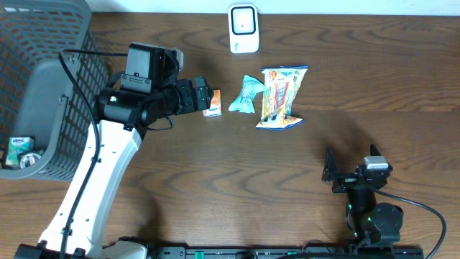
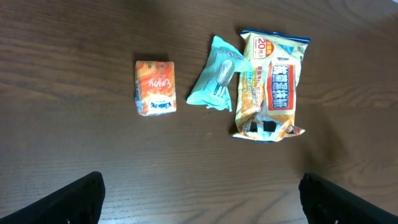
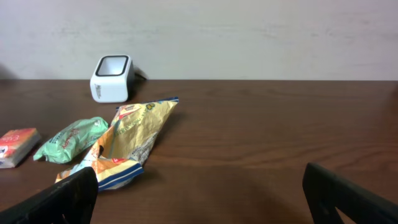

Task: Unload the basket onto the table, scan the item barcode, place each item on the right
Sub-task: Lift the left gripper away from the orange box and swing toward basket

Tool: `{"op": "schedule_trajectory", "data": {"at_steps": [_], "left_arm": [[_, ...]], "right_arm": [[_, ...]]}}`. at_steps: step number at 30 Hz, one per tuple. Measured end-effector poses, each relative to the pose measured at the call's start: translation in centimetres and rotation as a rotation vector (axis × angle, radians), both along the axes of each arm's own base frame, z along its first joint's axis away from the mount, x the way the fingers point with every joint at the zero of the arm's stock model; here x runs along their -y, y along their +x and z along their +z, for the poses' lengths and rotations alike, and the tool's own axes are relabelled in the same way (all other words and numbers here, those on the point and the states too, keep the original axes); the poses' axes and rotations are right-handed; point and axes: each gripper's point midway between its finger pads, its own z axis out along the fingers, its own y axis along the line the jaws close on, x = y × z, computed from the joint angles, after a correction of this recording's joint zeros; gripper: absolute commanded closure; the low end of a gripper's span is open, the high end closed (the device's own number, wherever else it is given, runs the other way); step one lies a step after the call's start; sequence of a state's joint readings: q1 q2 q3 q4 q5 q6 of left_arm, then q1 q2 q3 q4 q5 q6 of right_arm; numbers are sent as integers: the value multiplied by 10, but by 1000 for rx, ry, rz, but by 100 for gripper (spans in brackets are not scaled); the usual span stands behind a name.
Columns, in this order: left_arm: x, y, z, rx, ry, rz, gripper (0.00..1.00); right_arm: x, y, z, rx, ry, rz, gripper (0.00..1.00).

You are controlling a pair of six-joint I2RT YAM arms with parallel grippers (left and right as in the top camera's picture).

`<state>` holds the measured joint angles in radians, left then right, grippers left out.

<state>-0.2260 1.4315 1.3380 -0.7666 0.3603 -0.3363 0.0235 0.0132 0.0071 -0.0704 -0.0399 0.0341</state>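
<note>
Item: the small orange packet [image 1: 211,103] is lying flat on the table [image 1: 345,79], at about 7 o'clock from the scanner [image 1: 243,29] and well apart from it. Nothing is holding it.
Scanner: it is sitting at 12 o'clock on the table, and nothing is being shown to its window.
Left gripper: the left gripper [image 1: 205,96] is hanging at the 9 o'clock edge of the packet. Its fingers [image 2: 74,202] are standing wide apart with nothing between them.
Neighbours: a teal packet [image 1: 244,96] is lying near the orange one at its 3 o'clock. A yellow bag [image 1: 282,97] is lying right against the teal one, further toward 3 o'clock.
Right gripper: the right gripper [image 1: 334,173] is waiting at 5 o'clock on the table, well apart from everything. It is spread wide and carrying nothing.
Basket: a grey basket [image 1: 43,43] is standing at 9 o'clock, with some small things [image 1: 18,151] lying in its corner.
Done so far: it looks like no scan is going on right now, since all three things on the table are lying loose.
Left to do: I am guessing the packet needs picking up, carrying toward 12 o'clock and turning so its barcode is facing the scanner. I cannot see a barcode on it from here.
</note>
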Motion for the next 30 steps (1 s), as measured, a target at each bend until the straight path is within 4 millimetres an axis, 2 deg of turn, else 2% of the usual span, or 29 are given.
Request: {"op": "schedule_trajectory", "data": {"at_steps": [19,30], "left_arm": [[-4,-17,-12,-88,20,0,2],[-4,-16,-11,-80,18,0,2]], "right_arm": [[0,0,0,0,0,0,1],[0,0,0,0,0,0,1]]}}
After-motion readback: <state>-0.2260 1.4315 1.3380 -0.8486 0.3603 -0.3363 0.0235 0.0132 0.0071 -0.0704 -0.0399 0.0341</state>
